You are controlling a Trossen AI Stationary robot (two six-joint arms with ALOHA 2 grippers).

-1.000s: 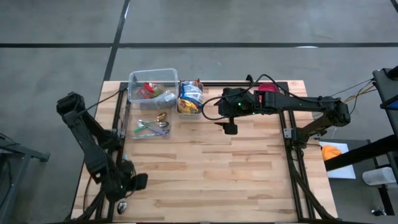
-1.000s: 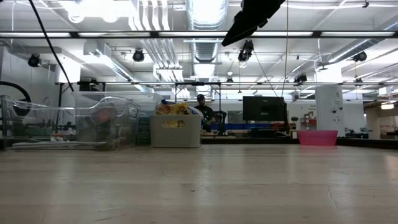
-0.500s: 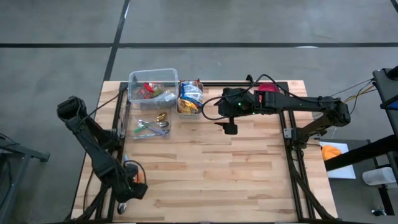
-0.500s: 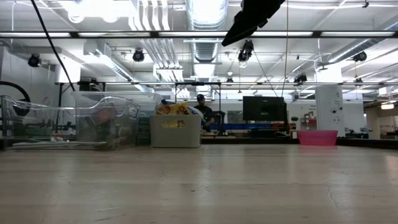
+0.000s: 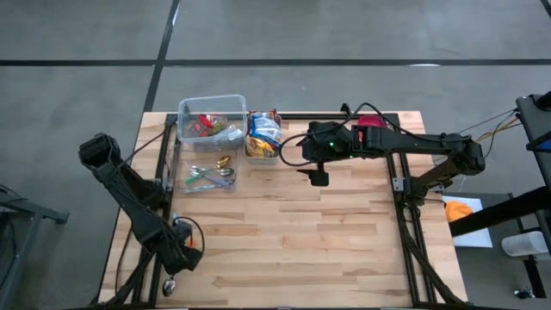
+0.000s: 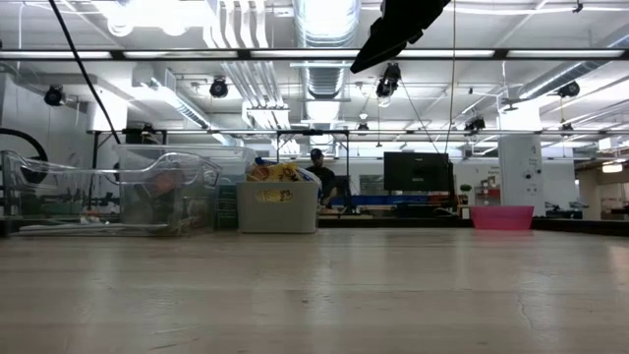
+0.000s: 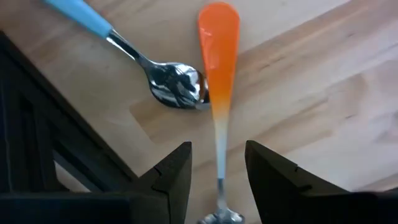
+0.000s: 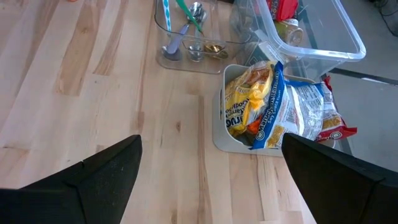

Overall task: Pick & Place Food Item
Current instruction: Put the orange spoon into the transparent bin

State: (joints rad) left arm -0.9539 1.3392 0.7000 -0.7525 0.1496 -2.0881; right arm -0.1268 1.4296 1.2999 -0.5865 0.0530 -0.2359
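Wooden surface (image 5: 301,232). Right claw (image 5: 318,176) hangs w/ fingers fully spread, nothing held; grey bin of snack bags (image 8: 280,115) sits just ahead of it, the clear tub (image 5: 212,116) beyond. Step looks like left claw's approach to the orange-handled spoon, pick not yet made. Next: left claw clenches on that spoon. Left claw (image 7: 216,171), part-spread and empty, straddles orange-handled spoon (image 7: 219,68); blue-handled spoon (image 7: 134,50) touches that spoon ahead.

Orange-handled utensil (image 7: 218,93) head cut off at frame edge, blue-handled spoon (image 7: 134,56) handle cropped
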